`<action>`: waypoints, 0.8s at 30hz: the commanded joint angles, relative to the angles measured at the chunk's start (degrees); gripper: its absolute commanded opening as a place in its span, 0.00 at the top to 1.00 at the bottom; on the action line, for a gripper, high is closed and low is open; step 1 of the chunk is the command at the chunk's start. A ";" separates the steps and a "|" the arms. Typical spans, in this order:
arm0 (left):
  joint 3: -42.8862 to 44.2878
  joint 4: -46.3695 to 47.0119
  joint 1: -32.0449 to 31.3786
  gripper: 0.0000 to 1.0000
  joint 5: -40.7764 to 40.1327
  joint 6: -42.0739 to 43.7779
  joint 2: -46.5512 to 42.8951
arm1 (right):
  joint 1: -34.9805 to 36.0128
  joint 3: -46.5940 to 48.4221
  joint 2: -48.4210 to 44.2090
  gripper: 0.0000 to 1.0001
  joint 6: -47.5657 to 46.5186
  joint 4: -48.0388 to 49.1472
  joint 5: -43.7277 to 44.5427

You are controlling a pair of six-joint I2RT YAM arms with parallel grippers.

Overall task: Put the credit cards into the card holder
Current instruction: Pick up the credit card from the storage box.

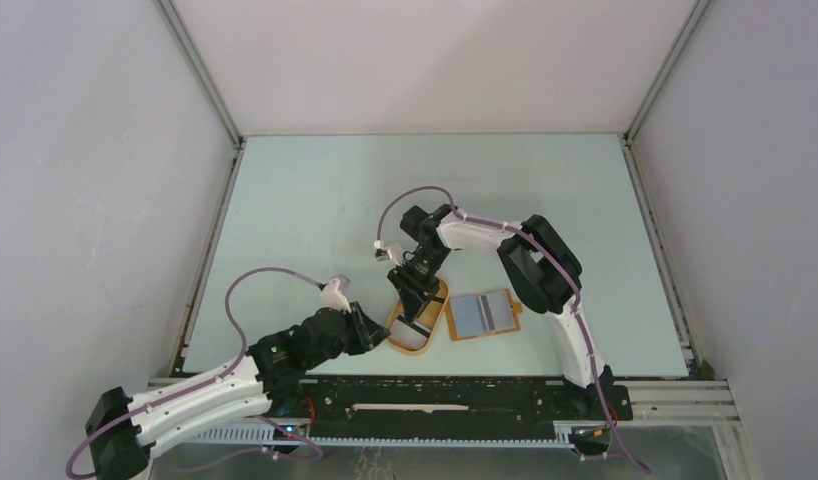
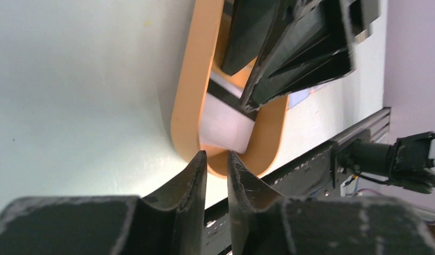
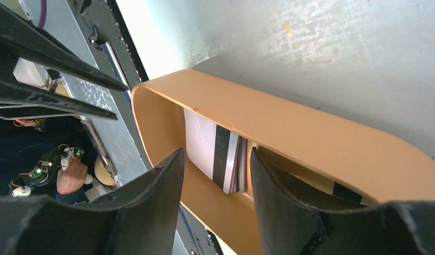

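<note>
Right now the table (image 1: 315, 200) lies open beyond both arms; the oval tray (image 3: 311, 127) sits under the right gripper (image 3: 216, 154), jaws wide astride the credit cards (image 3: 202, 143), long axis seemingly along the tray; the card holder (image 1: 483, 315) lies open, just beside the tray; the left gripper (image 2: 216, 158) has narrow jaws at the tray's end rim, and I cannot tell if it grips.

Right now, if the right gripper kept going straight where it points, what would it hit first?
Probably the stack of credit cards lying in the orange tray; the right gripper, open, aims straight at them, though depth is unclear.
</note>
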 commanded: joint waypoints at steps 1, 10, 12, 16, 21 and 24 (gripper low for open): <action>-0.12 -3.50 -1.39 0.78 2.90 -2.53 2.03 | 0.88 -0.39 -1.89 0.42 1.05 1.73 2.04; 2.78 -9.31 -4.58 0.86 1.16 -4.34 6.01 | 0.93 -0.38 -1.37 0.42 1.03 1.45 1.56; 3.26 -9.04 -5.06 0.85 0.76 -4.27 5.74 | 0.86 -0.38 -1.31 0.42 0.96 1.37 1.40; 2.45 -4.95 -5.28 0.64 1.96 -5.01 4.05 | 0.84 -0.30 -1.07 0.41 1.17 1.10 -0.19; 1.68 -0.74 -5.28 0.58 1.85 -6.35 8.25 | 0.93 -0.38 -0.93 0.42 1.27 1.11 -0.67; 1.92 2.19 -5.28 0.54 1.71 -6.47 10.88 | 0.97 -0.47 -0.79 0.42 1.36 1.09 -1.08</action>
